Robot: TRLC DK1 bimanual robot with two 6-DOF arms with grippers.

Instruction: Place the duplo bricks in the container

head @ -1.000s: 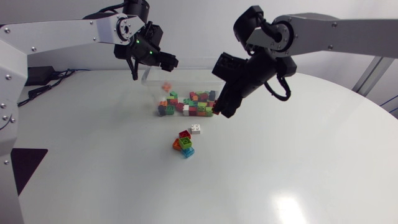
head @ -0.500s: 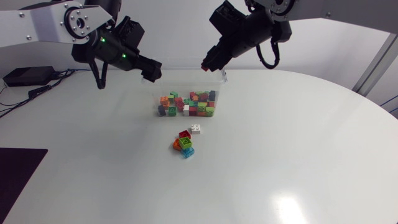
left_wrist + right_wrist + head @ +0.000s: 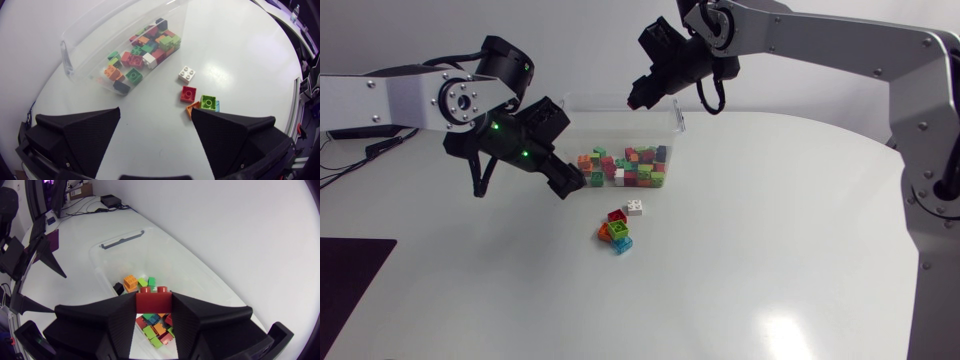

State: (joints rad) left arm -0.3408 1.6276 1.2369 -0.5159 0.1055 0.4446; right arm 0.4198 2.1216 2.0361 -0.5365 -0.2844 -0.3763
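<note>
Head view: the left arm comes in from the left side and its left claw (image 3: 567,181) hangs low over the counter (image 3: 770,260), just beside the front left corner of the clear container (image 3: 676,121). The right arm reaches in from the right, and its right claw (image 3: 638,96) is up above the container's back rim. A heap of mixed bricks (image 3: 623,167) lies inside the container. In front of it on the counter sits a white brick (image 3: 635,207), and close by is a tight cluster: a red brick (image 3: 617,216), a green brick (image 3: 618,229), an orange brick (image 3: 604,234) and a light blue brick (image 3: 623,244). Left wrist view: the left claw's fingers stand wide apart with nothing between them. Ahead of them lie the container with its heap and, to one side, the white brick and the cluster, all apart from the fingers. Right wrist view: the right claw grips a dark red brick (image 3: 152,300) from both sides, studs up, right over the open container, where orange, green and black bricks show below.
</note>
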